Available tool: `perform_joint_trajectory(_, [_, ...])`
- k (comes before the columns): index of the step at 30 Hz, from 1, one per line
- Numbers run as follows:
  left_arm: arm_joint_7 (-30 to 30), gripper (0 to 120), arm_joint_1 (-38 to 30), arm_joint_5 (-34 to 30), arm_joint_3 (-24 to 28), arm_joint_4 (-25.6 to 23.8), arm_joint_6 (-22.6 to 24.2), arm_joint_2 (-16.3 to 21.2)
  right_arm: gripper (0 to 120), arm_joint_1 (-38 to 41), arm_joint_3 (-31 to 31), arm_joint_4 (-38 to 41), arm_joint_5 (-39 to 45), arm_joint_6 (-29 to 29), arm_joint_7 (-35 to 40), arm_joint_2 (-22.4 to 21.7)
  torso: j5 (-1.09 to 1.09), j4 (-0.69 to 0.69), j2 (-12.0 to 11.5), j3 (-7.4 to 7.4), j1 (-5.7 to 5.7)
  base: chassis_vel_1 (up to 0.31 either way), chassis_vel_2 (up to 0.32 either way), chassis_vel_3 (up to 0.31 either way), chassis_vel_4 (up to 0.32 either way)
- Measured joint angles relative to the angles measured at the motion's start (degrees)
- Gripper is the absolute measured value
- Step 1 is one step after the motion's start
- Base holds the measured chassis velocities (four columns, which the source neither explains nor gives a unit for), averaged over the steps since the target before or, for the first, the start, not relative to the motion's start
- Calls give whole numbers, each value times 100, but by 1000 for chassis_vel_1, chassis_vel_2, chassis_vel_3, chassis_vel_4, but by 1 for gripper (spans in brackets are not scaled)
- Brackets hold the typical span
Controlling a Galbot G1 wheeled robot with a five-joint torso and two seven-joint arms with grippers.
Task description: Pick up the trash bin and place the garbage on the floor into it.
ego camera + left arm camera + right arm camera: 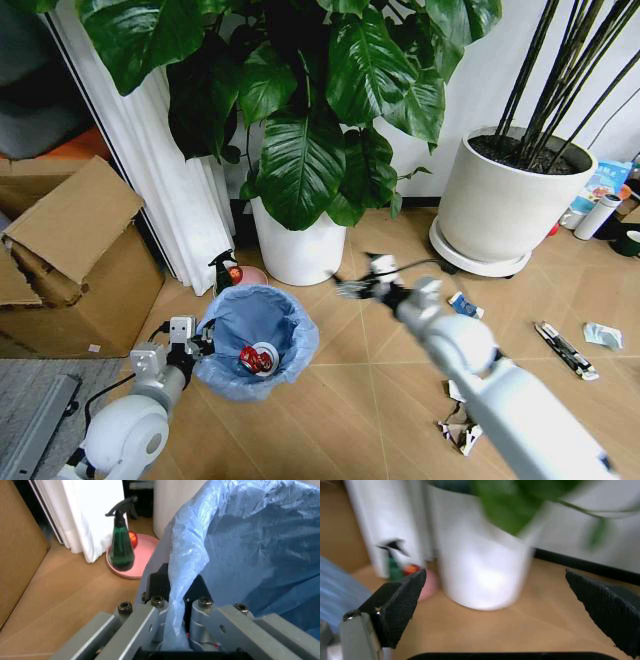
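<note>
The trash bin [258,340], a small round bin lined with a ruffled light-blue bag, is at lower left over the wooden floor [380,400]. My left gripper [200,345] is shut on its rim, and the left wrist view shows the fingers [150,620] pinching the bag edge [185,573]. A red piece and a white disc [260,357] lie inside. My right gripper [358,287] hovers open and empty to the right of the bin; its pads [400,603] stand wide apart. Garbage on the floor: a blue-white wrapper [465,305], a dark wrapper [565,350], crumpled paper [603,335] and scraps [460,425].
Two large white plant pots [300,250] [510,205] stand behind. A green spray bottle [222,268] on a pink dish [135,560] sits by the white curtain [170,170]. A cardboard box [70,260] is at left, with a grey carpet strip [30,400] below it. Bottles [600,215] stand at far right.
</note>
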Motion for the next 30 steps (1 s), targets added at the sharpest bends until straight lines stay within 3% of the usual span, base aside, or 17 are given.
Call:
perform_joint_trajectory(5, [45, 0, 77, 140, -52, -91, -30, -165, 100, -1302, 811, -14, -451, 377, 218, 146, 0, -3, 0, 0, 0, 0, 0, 0, 0])
perform_joint_trajectory(8, [95, 0, 115, 251, -76, -130, -43, -259, 100, -1835, 1212, -135, -732, 566, 206, 459, -1, -3, 0, 1, 0, 0, 0, 0, 0])
perform_joint_trajectory(13, [202, 0, 204, 498, -114, -251, -100, -452, 100, -2752, 2083, -620, -848, 952, 84, 1355, -1, -3, 0, 0, 0, 0, 0, 0, 0])
perform_joint_trajectory(20, [243, 0, 284, 629, -90, -412, -128, -500, 100, -2955, 2604, -1492, -580, 1142, -101, 1709, -1, -1, 0, 0, 0, 0, 0, 0, 0])
perform_joint_trajectory(30, [244, 0, 476, 746, -90, -584, -192, -509, 100, -2597, 2859, -2748, -431, 1348, -705, 1595, 0, -2, 0, 1, 0, 0, 0, 0, 0])
